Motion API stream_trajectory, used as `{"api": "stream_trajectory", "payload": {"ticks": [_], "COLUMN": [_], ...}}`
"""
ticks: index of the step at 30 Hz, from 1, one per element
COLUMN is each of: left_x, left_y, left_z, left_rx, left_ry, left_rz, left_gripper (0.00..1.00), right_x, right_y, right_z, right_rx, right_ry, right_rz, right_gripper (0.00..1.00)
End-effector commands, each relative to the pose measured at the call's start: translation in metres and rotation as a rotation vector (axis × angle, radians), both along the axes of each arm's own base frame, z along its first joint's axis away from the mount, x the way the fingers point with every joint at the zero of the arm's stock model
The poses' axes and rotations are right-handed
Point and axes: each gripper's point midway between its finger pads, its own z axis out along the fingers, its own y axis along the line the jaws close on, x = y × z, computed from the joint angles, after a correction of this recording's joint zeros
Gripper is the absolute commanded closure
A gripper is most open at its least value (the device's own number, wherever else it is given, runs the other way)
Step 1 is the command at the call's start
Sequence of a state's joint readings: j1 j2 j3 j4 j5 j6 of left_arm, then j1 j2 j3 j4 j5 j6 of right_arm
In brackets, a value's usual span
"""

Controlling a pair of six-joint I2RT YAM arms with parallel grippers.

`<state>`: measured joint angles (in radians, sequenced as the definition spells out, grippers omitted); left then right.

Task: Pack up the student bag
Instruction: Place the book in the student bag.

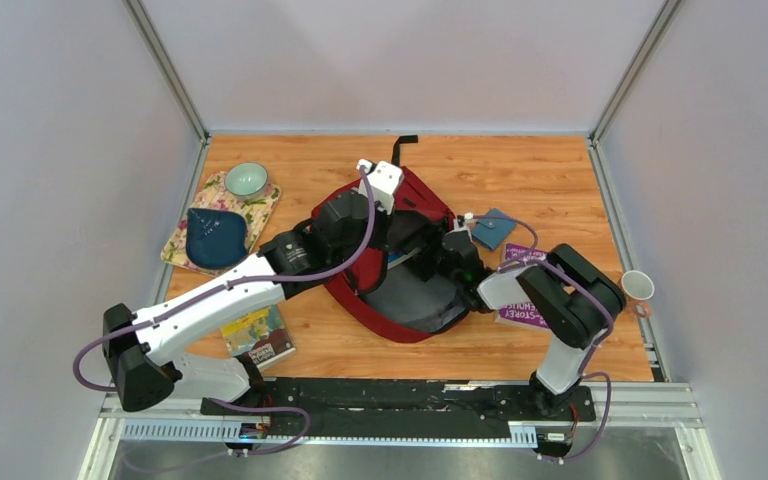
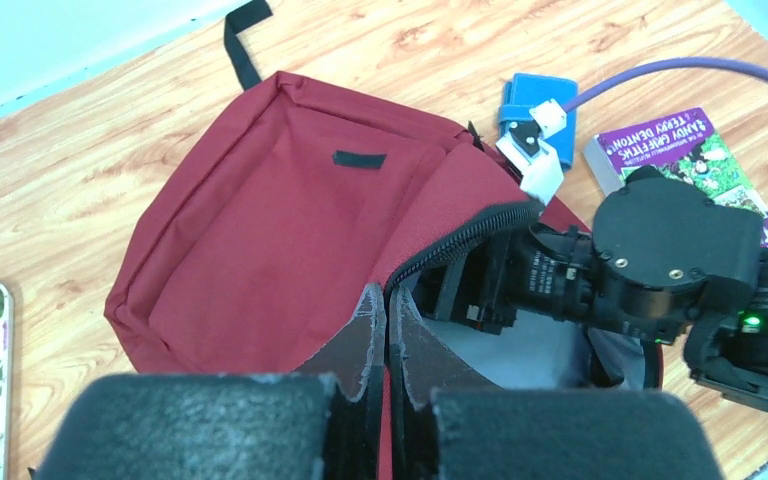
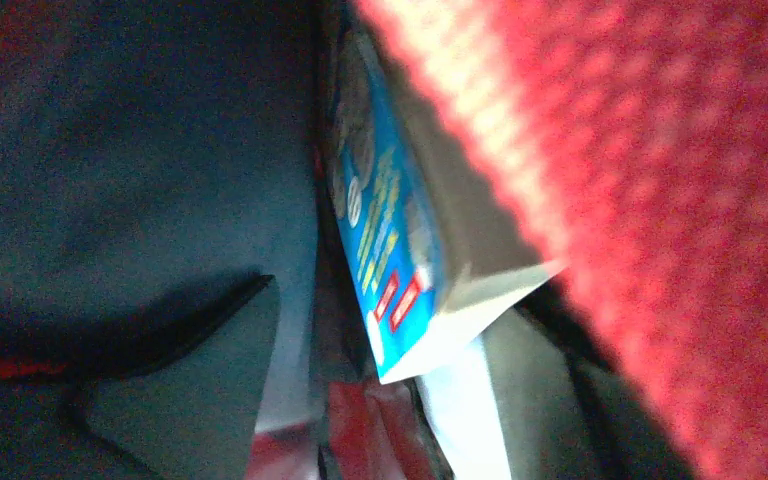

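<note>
Two tools meet at the student bag (image 2: 260,200): my left tool (image 2: 387,330) pinches its zippered rim tight, while my right tool (image 2: 475,295), in from 3 o'clock, lies buried inside, its jaws spread wide.

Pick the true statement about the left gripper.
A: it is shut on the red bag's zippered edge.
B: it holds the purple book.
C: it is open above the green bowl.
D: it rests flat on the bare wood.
A: the left gripper has its jaws closed on the student bag at the zipper edge.
</note>
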<state>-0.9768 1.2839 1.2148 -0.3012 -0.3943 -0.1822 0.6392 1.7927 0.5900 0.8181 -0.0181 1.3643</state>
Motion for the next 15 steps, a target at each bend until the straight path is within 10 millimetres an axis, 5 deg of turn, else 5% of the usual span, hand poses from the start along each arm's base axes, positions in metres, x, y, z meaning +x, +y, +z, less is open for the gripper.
{"api": "stream_trajectory", "payload": {"ticks": [1, 9, 12, 15], "left_x": [0.0, 0.0, 0.0, 0.0], "left_y": [0.007, 0.013, 0.014, 0.015], "left_z": [0.025, 0.011, 0.009, 0.003], "left_rx": [-0.116, -0.108, -0.111, -0.099], "left_ry": [-0.032, -0.003, 0.002, 0.017], "left_rz": [0.023, 0.038, 0.035, 0.037], "left_gripper": [1.0, 1.0, 1.0, 1.0], "right_x": [-0.016, -0.061, -0.078, -0.09], "right_y": [-0.003, -0.027, -0.036, -0.047], "right_z": [0.017, 0.003, 0.011, 0.042], "right_rx": [-0.156, -0.26, -0.273, -0.295], "right_ry": [-0.064, 0.025, -0.006, -0.114], "right_rz": [0.112, 0.198, 0.228, 0.251], "right_gripper": [0.14, 0.13, 0.14, 0.14]}}
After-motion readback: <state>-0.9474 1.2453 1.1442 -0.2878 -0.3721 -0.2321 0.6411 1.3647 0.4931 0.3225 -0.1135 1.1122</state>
